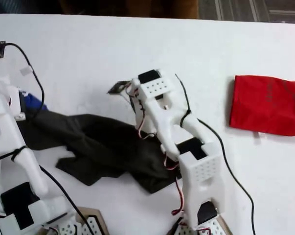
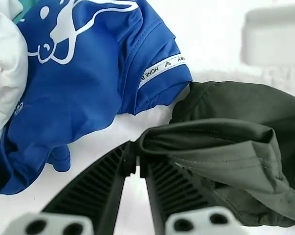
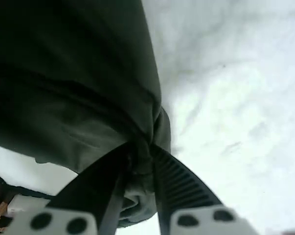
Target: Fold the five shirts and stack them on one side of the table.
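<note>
Where the dark green shirt lies crumpled across the middle of the white desk, both arms stand over it, their bases at the near edge. The right arm rises over the side of the dark green shirt nearest its base and hides part of the cloth. The left arm crosses the opposite end of it.

The right end effector is closed on a gathered bunch of the dark green shirt. The fabric is squeezed between the two ribbed black jaws and fans out in heavy folds beyond them, with bare desk alongside. The left end effector is likewise clamped on the dark green shirt. It pinches a thin folded edge with a stitched hem between nearly meeting jaws, and the rest of the garment slumps away in soft creases.

Just beside that pinched edge lies a blue shirt with a white printed figure and a white neck tape, rumpled on the desk. Whether its hem touches the dark green shirt cannot be told. A white cloth presses against the blue shirt on the side away from the dark green shirt.

Well apart from the dark green shirt, out past the right arm, a red shirt rests flat, folded into a neat rectangle. A black cable trails over the desk between the two.
</note>
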